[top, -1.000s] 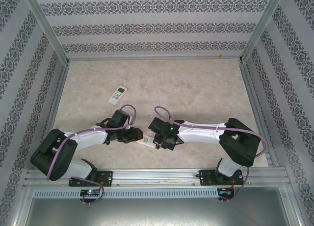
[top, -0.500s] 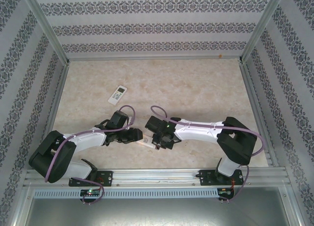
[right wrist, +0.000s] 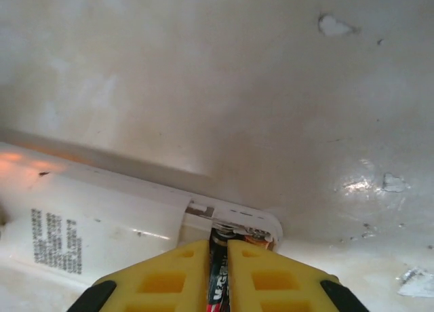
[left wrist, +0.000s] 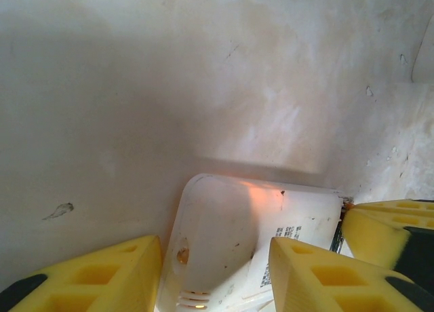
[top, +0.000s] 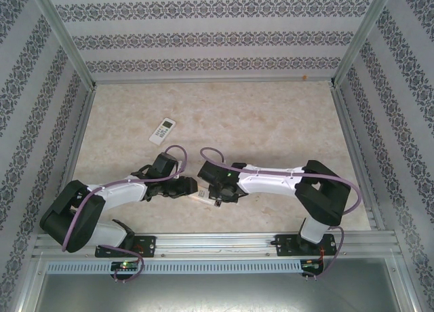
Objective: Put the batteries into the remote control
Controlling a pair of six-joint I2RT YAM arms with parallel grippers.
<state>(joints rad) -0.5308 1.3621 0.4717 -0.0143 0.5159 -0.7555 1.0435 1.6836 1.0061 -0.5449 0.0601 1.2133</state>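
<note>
Yellow-fingered, my right pincer [right wrist: 218,249] clenched on battery [right wrist: 218,275] at open end of white remote [right wrist: 102,220]; my left pincer [left wrist: 215,244] grasps remote's other end.

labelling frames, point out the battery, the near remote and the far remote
battery [right wrist: 218,261], right wrist view, its dark printed body
near remote [right wrist: 129,213], right wrist view, white back beside the label
far remote [top: 162,131], top external view, middle of its face

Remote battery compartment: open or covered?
Open. The remote has its end bay uncovered; the right tool grips a battery at its mouth.
</note>
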